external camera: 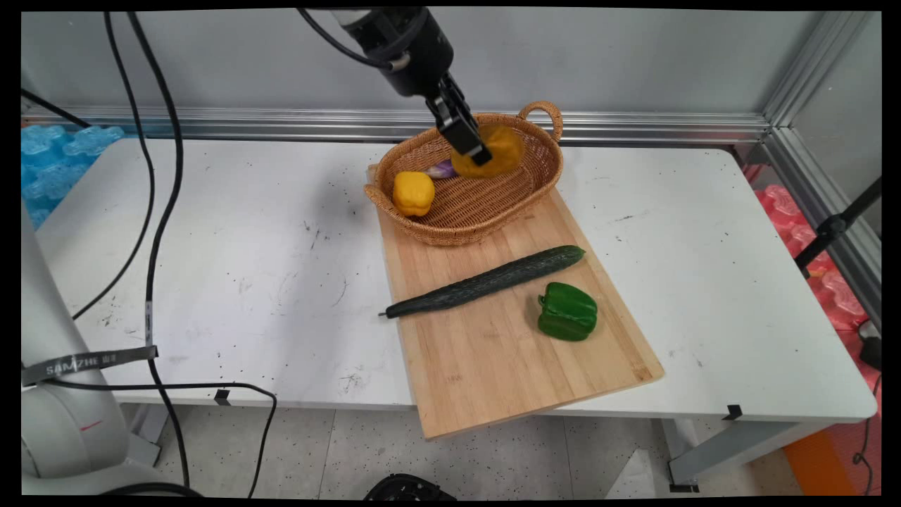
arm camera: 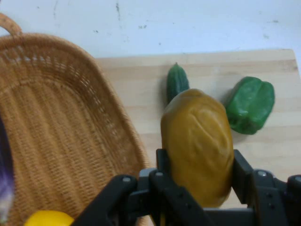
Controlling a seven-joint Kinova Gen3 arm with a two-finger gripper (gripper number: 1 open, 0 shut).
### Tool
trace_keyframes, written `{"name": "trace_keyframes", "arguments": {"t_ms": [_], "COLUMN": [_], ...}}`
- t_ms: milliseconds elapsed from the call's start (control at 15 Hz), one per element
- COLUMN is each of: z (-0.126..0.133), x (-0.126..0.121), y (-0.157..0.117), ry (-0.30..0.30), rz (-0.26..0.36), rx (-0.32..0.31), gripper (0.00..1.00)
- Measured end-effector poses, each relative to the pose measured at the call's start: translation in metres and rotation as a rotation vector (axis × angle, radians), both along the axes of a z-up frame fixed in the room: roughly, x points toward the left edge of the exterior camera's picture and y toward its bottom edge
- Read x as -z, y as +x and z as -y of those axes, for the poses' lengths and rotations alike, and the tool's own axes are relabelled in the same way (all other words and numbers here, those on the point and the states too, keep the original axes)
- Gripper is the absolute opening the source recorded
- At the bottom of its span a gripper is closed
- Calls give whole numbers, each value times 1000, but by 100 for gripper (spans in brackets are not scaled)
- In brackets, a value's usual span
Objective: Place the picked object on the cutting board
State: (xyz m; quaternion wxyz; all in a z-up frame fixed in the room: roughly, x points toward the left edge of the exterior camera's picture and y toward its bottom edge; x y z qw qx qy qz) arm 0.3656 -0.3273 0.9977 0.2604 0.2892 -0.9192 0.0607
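Note:
My black gripper (external camera: 481, 152) is shut on an orange-yellow mango-like fruit (external camera: 496, 150), held over the far side of the wicker basket (external camera: 486, 204). In the hand view the fruit (arm camera: 197, 146) sits squeezed between the two fingers (arm camera: 241, 176), with the basket (arm camera: 70, 136) to the left. Inside the basket lie a yellow bell pepper (external camera: 413, 193) and a purple item (external camera: 443, 169), partly hidden. The basket stands on the far end of a wooden cutting board (external camera: 507, 338).
A long dark cucumber (external camera: 486, 282) and a green bell pepper (external camera: 567, 311) lie on the board in front of the basket. Black cables (external camera: 151, 211) hang over the table's left part. The board's near end overhangs the table's front edge.

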Motion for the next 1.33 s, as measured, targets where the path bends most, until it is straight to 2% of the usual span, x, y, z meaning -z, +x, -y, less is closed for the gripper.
{"name": "trace_keyframes", "arguments": {"t_ms": [467, 733, 1000, 1333], "z": [-43, -73, -81, -91], "x": [13, 42, 64, 109], "y": [-37, -74, -90, -115], "ry": [35, 66, 78, 118], "rz": [29, 63, 83, 121], "rx": [-72, -102, -99, -70], "gripper": [0, 0, 0, 0]}}
